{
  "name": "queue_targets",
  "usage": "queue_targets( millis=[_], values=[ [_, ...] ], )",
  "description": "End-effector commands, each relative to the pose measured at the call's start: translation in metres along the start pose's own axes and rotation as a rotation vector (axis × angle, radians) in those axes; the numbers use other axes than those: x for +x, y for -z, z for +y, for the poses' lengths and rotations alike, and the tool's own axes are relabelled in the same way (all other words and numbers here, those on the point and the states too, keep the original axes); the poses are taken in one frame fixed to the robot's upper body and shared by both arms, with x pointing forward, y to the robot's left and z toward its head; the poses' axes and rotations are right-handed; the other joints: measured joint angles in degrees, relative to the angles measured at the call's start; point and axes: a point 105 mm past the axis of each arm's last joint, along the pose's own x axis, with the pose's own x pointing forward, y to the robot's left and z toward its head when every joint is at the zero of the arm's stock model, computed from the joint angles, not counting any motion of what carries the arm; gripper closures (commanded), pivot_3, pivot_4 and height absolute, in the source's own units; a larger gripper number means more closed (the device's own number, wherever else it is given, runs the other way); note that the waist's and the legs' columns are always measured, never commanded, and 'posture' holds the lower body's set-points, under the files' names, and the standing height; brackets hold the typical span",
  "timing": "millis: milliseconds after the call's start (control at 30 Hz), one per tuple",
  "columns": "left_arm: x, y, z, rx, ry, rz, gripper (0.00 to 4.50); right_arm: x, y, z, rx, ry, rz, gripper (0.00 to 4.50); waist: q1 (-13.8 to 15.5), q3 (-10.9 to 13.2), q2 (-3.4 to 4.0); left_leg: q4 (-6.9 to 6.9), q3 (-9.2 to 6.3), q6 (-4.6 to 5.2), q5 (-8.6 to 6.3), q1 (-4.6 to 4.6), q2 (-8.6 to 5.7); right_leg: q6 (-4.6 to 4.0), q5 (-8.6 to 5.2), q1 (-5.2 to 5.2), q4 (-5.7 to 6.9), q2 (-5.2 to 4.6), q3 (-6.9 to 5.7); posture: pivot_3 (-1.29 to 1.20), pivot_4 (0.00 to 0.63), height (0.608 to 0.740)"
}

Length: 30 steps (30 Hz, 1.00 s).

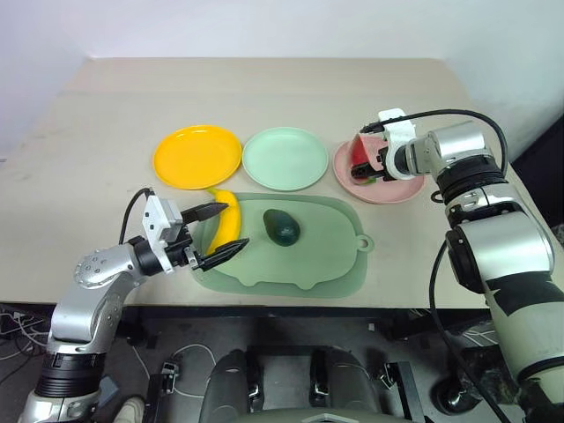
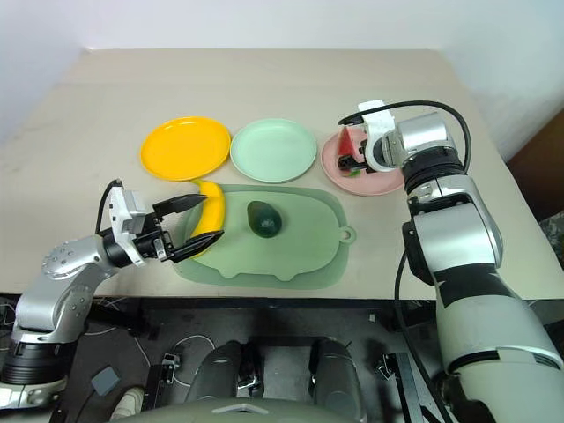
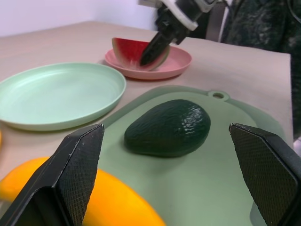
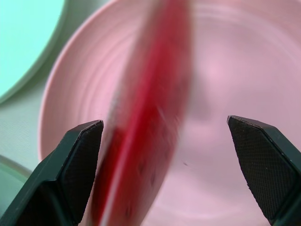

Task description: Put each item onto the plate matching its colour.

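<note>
The red watermelon wedge (image 1: 358, 155) stands on the pink plate (image 1: 394, 191) at the back right. My right gripper (image 1: 374, 164) hangs over it, open, and the wedge looks blurred between its wide-apart fingers (image 4: 77, 160). The yellow banana (image 1: 227, 222) lies on the left edge of the pale green tray (image 1: 326, 256). My left gripper (image 1: 233, 227) is open, its black fingertips above the banana. The dark green avocado (image 3: 169, 127) rests mid-tray, just beyond that gripper. The yellow-orange plate (image 1: 197, 156) and the mint green plate (image 1: 285, 158) hold nothing.
The three plates stand in a row behind the tray. The tray's small handle loop (image 1: 364, 241) points right. Bare tabletop (image 1: 264, 88) stretches behind the plates, and the table's front edge runs just below the tray.
</note>
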Motion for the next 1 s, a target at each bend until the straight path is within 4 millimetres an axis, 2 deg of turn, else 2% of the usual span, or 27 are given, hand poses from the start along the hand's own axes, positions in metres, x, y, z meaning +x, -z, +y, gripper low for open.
queue_targets(
  millis=[33,133,267,400,433,533,800,1000],
  values=[
    [-0.002,-0.014,-0.001,0.038,-0.001,-0.032,0.0,-0.026,-0.029,-0.004,-0.037,0.014,-0.106,0.02,-0.2,0.0,0.0,0.0,-0.01,0.0,0.0,-0.01,0.0,0.0,0.0,-0.01,0.0,0.0,0.0,0.0,0.15,0.695],
    [-0.003,-0.013,-0.001,0.037,-0.001,-0.029,0.0,-0.039,-0.035,-0.001,-0.053,0.025,-0.131,0.02,-0.3,0.0,-0.01,0.0,-0.04,0.0,0.0,-0.01,0.03,0.0,0.0,0.0,0.0,0.0,0.0,0.0,0.15,0.695],
    [-0.002,-0.015,0.001,0.033,-0.003,-0.036,0.0,-0.071,-0.049,0.03,-0.066,-0.074,-0.221,0.02,-0.3,0.0,0.0,0.0,-0.06,-0.02,0.01,-0.02,0.07,0.0,0.0,-0.03,0.01,0.0,0.0,0.0,0.15,0.695],
    [-0.002,-0.015,0.004,0.033,-0.006,-0.036,0.0,-0.1,-0.054,0.07,-0.161,-0.216,-0.386,0.02,-0.3,0.0,-0.01,0.01,-0.11,-0.03,0.02,-0.06,0.1,-0.01,0.0,-0.04,0.0,0.02,0.0,0.0,0.15,0.695],
    [-0.002,-0.016,0.005,0.034,-0.006,-0.039,0.0,-0.108,-0.051,0.088,-0.212,-0.282,-0.441,0.02,-0.3,0.0,-0.05,0.01,-0.1,-0.03,0.02,-0.06,0.1,-0.01,0.0,-0.04,-0.01,0.02,0.0,0.0,0.15,0.695],
    [-0.002,-0.018,0.008,0.037,-0.005,-0.043,0.0,-0.124,-0.034,0.122,-0.266,-0.45,-0.528,0.02,-0.1,0.0,-0.07,0.02,-0.17,-0.04,0.02,-0.06,0.1,-0.01,0.0,0.02,-0.03,0.06,-0.05,0.0,0.15,0.695],
    [-0.004,-0.02,0.01,0.042,-0.001,-0.04,0.0,-0.117,0.019,0.158,-0.216,-0.654,-0.565,0.02,0.3,-0.1,-0.11,0.07,-0.26,-0.05,0.02,-0.06,-0.02,-0.01,0.05,0.08,-0.02,0.07,-0.09,0.0,0.15,0.695],
    [-0.009,-0.02,0.011,0.041,-0.006,-0.027,0.0,-0.099,0.041,0.176,-0.206,-0.753,-0.506,0.02,-0.1,-0.1,-0.11,0.06,-0.29,-0.08,0.04,-0.05,-0.02,-0.02,0.05,0.08,-0.01,0.11,-0.1,0.0,0.15,0.695]
  ],
)
